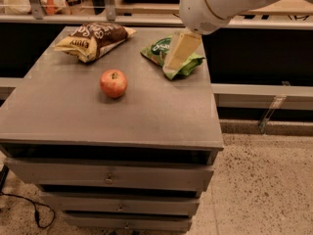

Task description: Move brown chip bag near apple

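Now the gripper (180, 55) is hanging over the one green chip bag (155, 50) at the far right of the table (73, 116). It is open and not holding anything. One brown chip bag (95, 39) is lying at the far left, stretching left to right, its right end pointing a bit farther back. One apple (113, 83) is sitting nearer, apart from it.
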Action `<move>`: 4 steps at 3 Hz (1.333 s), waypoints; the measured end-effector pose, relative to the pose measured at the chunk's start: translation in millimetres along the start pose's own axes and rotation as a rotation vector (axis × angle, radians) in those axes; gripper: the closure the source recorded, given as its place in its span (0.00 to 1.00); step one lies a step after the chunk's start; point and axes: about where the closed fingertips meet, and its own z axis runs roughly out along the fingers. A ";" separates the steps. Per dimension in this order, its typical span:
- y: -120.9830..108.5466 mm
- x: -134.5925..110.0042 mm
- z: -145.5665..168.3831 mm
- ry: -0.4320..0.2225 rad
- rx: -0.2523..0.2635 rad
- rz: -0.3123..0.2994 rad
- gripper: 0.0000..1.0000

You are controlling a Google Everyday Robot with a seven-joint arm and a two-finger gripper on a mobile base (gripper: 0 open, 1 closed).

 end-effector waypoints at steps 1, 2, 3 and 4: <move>0.0 -0.3 -0.1 0.000 0.000 0.000 0.00; -4.0 -12.8 5.9 -0.007 0.026 -0.036 0.00; -12.3 -33.0 23.2 -0.031 0.075 -0.117 0.00; -26.3 -46.7 48.1 -0.049 0.124 -0.209 0.00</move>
